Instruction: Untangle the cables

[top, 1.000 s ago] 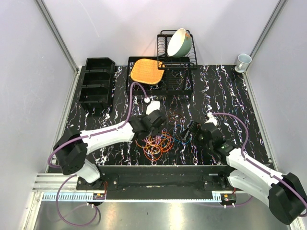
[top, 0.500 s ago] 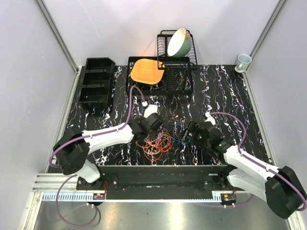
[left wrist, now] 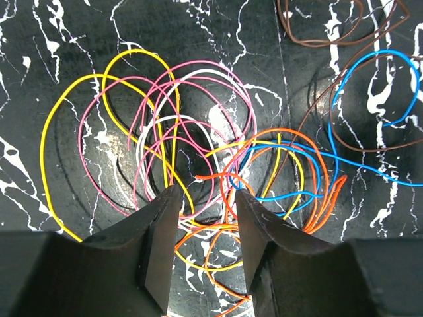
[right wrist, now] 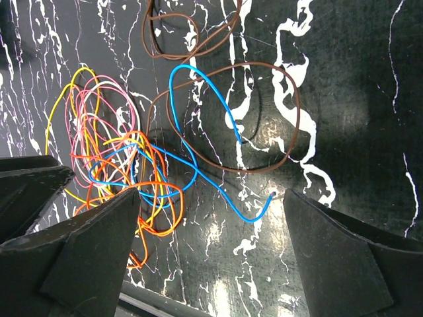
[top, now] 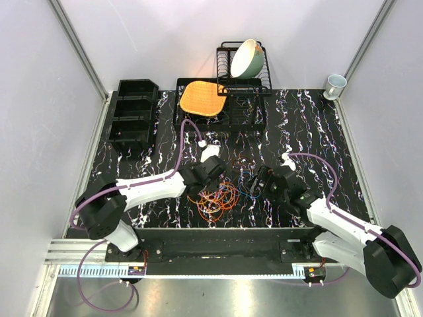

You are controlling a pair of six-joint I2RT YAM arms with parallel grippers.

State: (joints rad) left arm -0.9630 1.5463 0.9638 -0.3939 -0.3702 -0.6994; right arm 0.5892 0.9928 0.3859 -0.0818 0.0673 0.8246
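The cables point(top: 213, 196) lie in a tangle on the black marbled table point(top: 310, 132), between my two grippers. The left wrist view shows yellow point(left wrist: 106, 76), pink point(left wrist: 142, 112), orange point(left wrist: 310, 155), blue point(left wrist: 370, 66) and brown point(left wrist: 344, 41) loops. My left gripper point(left wrist: 207, 195) stands low over the tangle, partly open, with orange and yellow strands lying loose between its fingers point(left wrist: 158, 231). My right gripper point(right wrist: 211, 198) is wide open above bare table. A blue cable's point(right wrist: 198, 158) free end lies between its fingers, beside a brown loop point(right wrist: 291, 119). From above, the left gripper point(top: 219, 179) and right gripper point(top: 256, 181) face each other.
Black stacked bins point(top: 134, 112) stand at the back left. A dish rack point(top: 243, 82) holds a tilted bowl point(top: 248, 58), with an orange woven mat point(top: 201, 98) beside it. A cup point(top: 336, 84) is at the back right corner. Walls close in both sides.
The left gripper's jaws have narrowed over the tangle. The right arm has shifted a little left, closer to the cables.
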